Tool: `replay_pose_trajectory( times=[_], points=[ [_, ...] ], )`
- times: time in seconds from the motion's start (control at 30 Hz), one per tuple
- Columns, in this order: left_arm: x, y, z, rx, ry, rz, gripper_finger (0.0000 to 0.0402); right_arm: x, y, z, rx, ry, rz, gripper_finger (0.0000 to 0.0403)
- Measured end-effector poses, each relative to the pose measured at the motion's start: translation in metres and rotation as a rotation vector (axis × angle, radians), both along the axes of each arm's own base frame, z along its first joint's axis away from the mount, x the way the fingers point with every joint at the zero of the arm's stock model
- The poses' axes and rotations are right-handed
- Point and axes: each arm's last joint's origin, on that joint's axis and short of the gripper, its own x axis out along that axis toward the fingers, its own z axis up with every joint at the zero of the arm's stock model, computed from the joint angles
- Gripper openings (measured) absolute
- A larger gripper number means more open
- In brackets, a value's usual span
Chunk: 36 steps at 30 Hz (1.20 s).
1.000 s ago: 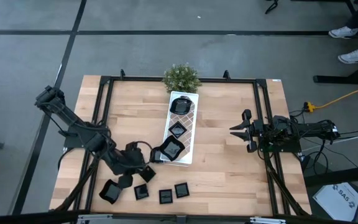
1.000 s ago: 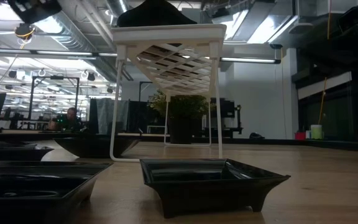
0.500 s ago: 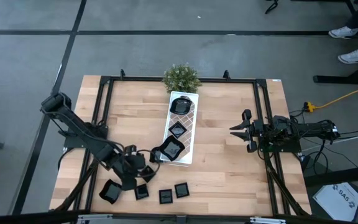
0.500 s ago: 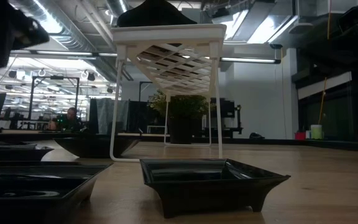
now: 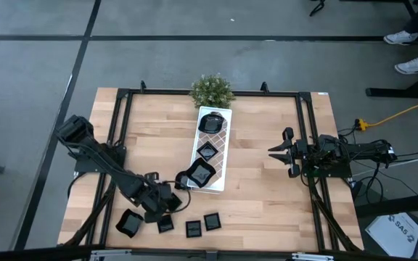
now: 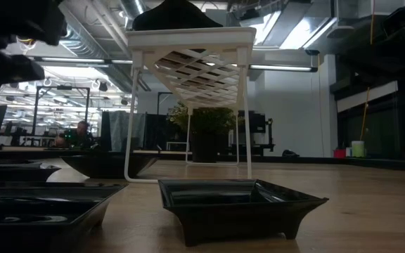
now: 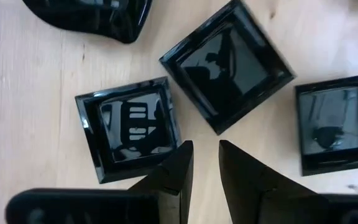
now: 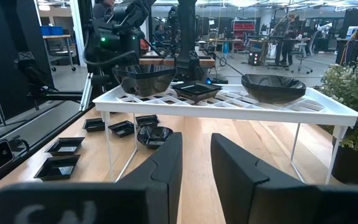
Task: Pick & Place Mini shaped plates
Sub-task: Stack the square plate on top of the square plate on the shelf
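High view: left tool over plates.

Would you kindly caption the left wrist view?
Left gripper hovers, empty, above small black square plates on the wooden table.

The left gripper hangs over the wooden surface, its fingers slightly parted and empty. Two square black dishes lie just beyond the fingertips.
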Motion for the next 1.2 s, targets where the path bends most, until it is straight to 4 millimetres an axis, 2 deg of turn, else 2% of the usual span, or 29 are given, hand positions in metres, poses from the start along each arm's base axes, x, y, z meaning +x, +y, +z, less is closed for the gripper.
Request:
replay_pose_trajectory(
  times=[0.9, 1.03, 1.2],
  points=[
    [0.005, -0.003, -0.034, 0.094, 0.106, 0.026, 0.0069, 0.0, 0.0, 0.0, 0.0, 0.0, 0.0, 0.0085],
    [0.005, -0.003, -0.034, 0.102, 0.102, 0.028, 0.0058, 0.0, 0.0, 0.0, 0.0, 0.0, 0.0, 0.0085],
    [0.004, -0.002, -0.034, 0.124, 0.101, 0.03, 0.0023, 0.0, 0.0, 0.0, 0.0, 0.0, 0.0, 0.0085]
  ],
)
